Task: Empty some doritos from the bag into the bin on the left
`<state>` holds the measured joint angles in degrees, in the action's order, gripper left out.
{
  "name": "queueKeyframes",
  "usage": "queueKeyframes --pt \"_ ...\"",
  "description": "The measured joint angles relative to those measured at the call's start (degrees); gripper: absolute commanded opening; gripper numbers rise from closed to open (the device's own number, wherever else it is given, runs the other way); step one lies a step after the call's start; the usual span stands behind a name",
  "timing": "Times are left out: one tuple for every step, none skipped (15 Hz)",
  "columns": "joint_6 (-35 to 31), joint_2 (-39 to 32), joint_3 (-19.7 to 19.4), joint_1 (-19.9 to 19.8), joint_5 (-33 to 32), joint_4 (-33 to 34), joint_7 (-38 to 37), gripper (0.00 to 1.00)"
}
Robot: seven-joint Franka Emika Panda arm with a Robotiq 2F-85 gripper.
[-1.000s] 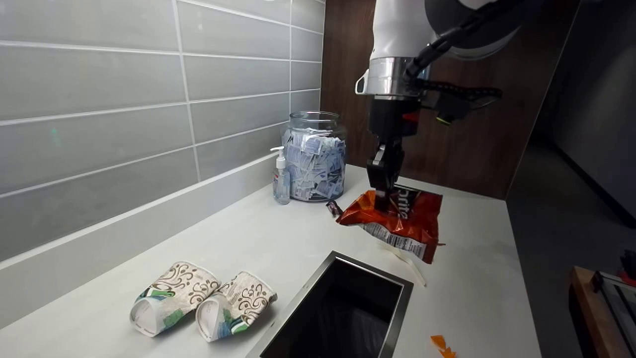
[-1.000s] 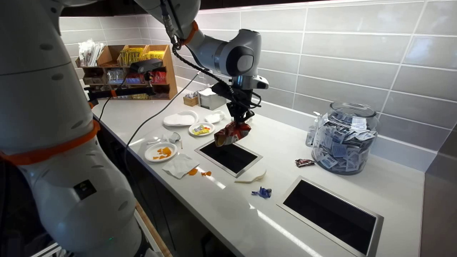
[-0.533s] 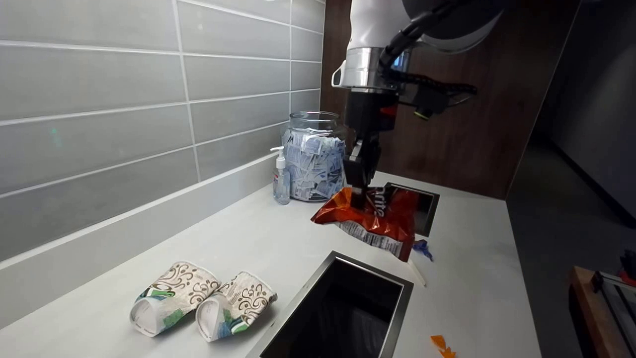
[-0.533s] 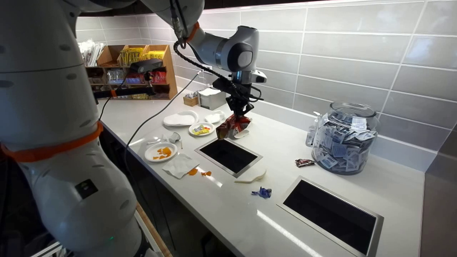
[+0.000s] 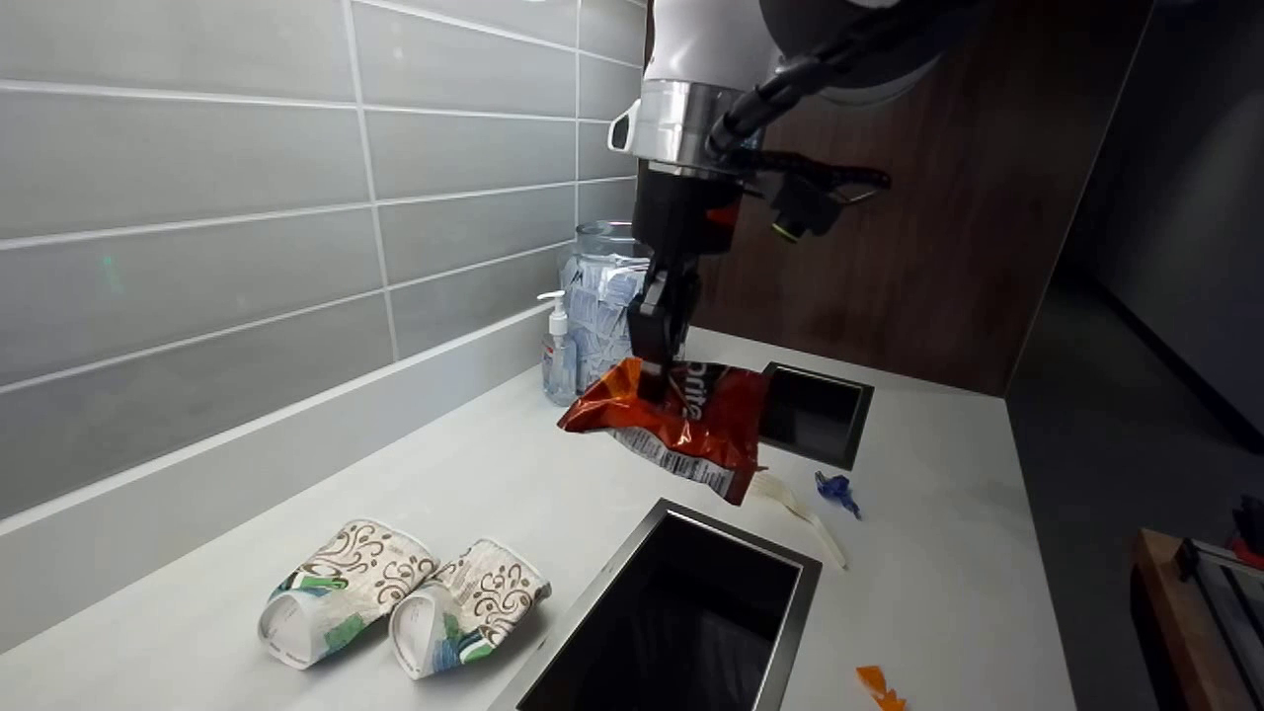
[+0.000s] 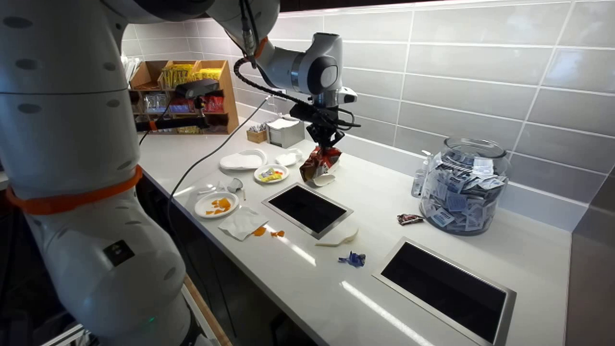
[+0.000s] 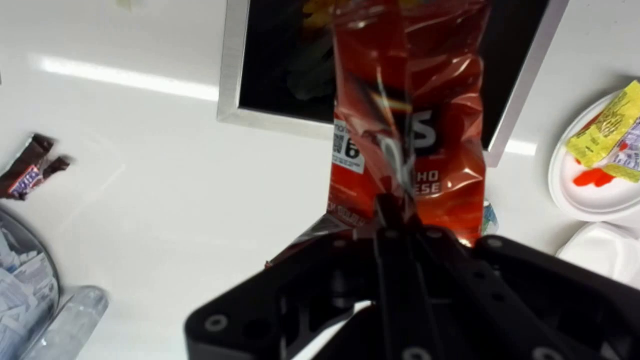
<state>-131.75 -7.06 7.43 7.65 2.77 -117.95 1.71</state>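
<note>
doritos bag (image 5: 703, 431) hangs below the claw (image 5: 654, 383), pinched in its jaws.

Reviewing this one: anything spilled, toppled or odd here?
Yes. Two paper cups lie on their sides beside a bin opening, seemingly squashed. Orange scraps lie on the counter by a napkin, off the white plate holding similar pieces, so perhaps spilled. A crumpled blue wrapper lies loose near a fork.
</note>
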Motion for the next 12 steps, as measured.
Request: queueKeyframes --pt "-1.46 -0.08 0.01 0.19 -0.83 0.02 -0.02 0.0" --pt "-2.76 -0.12 0.02 0.33 -1.6 0.02 -0.07 0.0" --pt "-4.11 -0.14 0.02 0.43 -2.25 0.01 -0.11 0.0" --pt "-5.15 -0.14 0.02 0.49 -2.76 0.01 -0.16 0.0" --pt "-6.15 -0.14 0.02 0.53 -3.16 -0.02 -0.22 0.0" --pt "-7.02 -0.14 0.02 0.59 -3.52 -0.07 -0.29 0.0" --pt "-8.0 -0.14 0.02 0.65 -3.81 -0.19 -0.42 0.0" --pt "-9.18 -0.13 0.04 0.71 -3.96 -0.4 -0.46 0.0" --pt "-10.77 -0.11 0.13 0.74 -3.97 -0.71 -0.33 0.0" --pt "-12.31 -0.06 0.26 0.76 -3.97 -1.04 -0.19 0.0" --pt "-13.75 0.04 0.39 0.82 -3.97 -1.42 -0.1 0.0" --pt "-15.06 0.23 0.47 0.9 -3.97 -1.88 -0.09 0.0"
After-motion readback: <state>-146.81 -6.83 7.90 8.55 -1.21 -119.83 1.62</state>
